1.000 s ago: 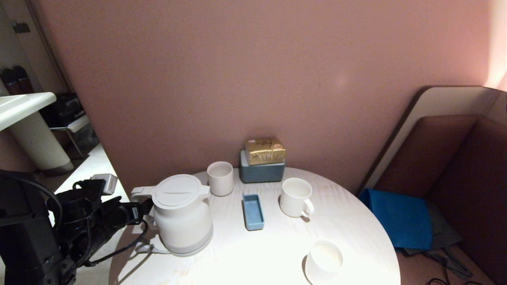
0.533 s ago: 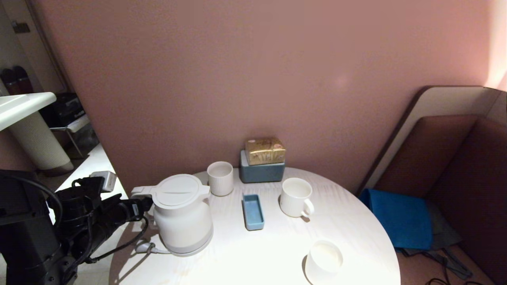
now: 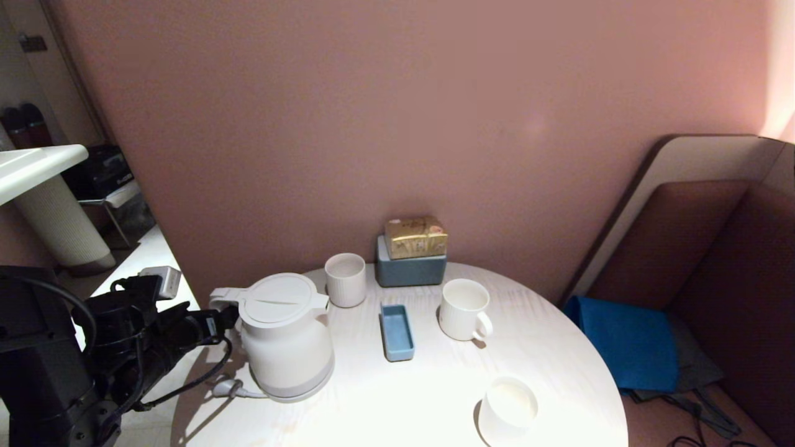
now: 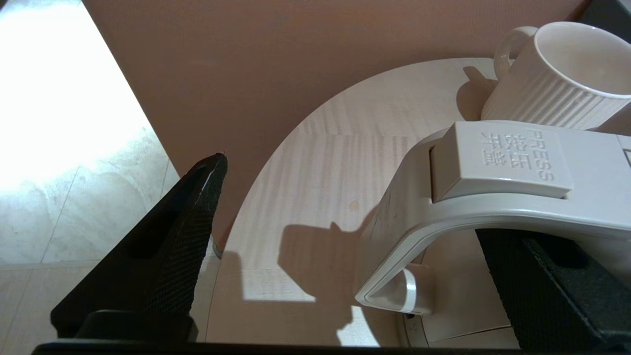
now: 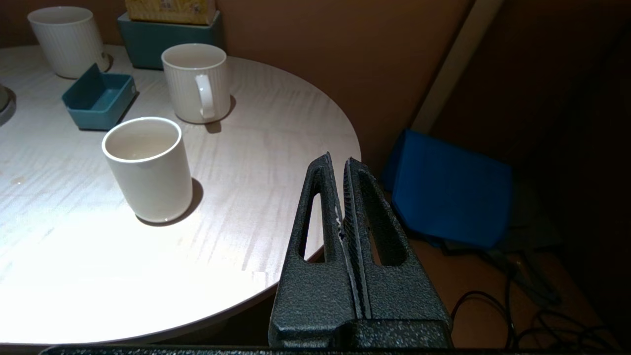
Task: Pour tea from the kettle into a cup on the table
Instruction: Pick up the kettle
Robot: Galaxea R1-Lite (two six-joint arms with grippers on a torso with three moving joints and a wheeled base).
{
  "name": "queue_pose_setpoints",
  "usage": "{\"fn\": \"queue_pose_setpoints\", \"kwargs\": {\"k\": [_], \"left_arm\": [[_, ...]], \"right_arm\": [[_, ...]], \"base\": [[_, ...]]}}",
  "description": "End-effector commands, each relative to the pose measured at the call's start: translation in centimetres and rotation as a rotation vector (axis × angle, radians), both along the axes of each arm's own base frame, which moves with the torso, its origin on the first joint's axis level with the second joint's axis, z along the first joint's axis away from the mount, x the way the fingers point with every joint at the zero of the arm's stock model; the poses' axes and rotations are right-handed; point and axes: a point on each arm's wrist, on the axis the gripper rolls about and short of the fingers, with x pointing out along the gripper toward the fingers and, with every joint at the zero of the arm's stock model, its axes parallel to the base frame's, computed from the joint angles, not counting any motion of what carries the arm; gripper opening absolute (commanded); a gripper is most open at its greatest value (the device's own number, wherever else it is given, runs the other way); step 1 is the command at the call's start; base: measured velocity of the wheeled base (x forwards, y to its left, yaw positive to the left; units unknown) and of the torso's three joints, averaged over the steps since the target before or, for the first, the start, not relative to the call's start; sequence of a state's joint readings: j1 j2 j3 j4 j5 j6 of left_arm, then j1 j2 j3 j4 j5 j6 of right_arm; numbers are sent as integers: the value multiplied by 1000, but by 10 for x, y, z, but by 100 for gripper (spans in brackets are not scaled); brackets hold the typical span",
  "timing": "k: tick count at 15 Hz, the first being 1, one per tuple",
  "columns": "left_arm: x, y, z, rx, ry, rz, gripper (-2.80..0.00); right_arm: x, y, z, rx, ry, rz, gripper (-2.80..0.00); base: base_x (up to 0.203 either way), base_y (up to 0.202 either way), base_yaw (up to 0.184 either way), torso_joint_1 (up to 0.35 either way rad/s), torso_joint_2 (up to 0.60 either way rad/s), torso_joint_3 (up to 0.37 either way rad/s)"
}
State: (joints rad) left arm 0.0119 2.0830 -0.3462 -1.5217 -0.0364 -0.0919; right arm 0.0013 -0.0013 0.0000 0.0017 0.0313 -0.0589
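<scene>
Standing upright, kettle [image 3: 286,338] handle pts left twd left gripper [image 3: 217,323].

I'm looking at a round bench [image 3: 559,347] with a pale wood-grain top, pushed up against a pink wall. On my left side of it stands a cream kettle [image 3: 286,335] on its grey base, its plug [image 3: 225,388] lying on the top beside it. Behind the kettle is a ribbed cup with a handle [image 3: 345,279]. A small blue tray [image 3: 397,332] lies near the middle, a grey-blue box [image 3: 410,270] sits at the wall, a ribbed mug [image 3: 464,309] stands right of the tray, and a smooth cup [image 3: 508,410] is nearest me.
</scene>
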Motion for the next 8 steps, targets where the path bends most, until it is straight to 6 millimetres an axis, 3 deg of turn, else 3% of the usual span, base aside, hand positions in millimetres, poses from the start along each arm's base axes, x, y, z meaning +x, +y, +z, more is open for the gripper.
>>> {"fn": "queue_pose_setpoints", "kwargs": {"k": [1, 8], "left_arm": [[1, 0, 5, 0, -47, 0, 0], [1, 0, 4, 0, -42, 0, 0]], "right_arm": [[0, 0, 0, -1, 1, 1, -280], [0, 0, 0, -1, 1, 1, -280]], "base": [[0, 0, 0, 0, 0, 0], [0, 0, 0, 0, 0, 0]]}}
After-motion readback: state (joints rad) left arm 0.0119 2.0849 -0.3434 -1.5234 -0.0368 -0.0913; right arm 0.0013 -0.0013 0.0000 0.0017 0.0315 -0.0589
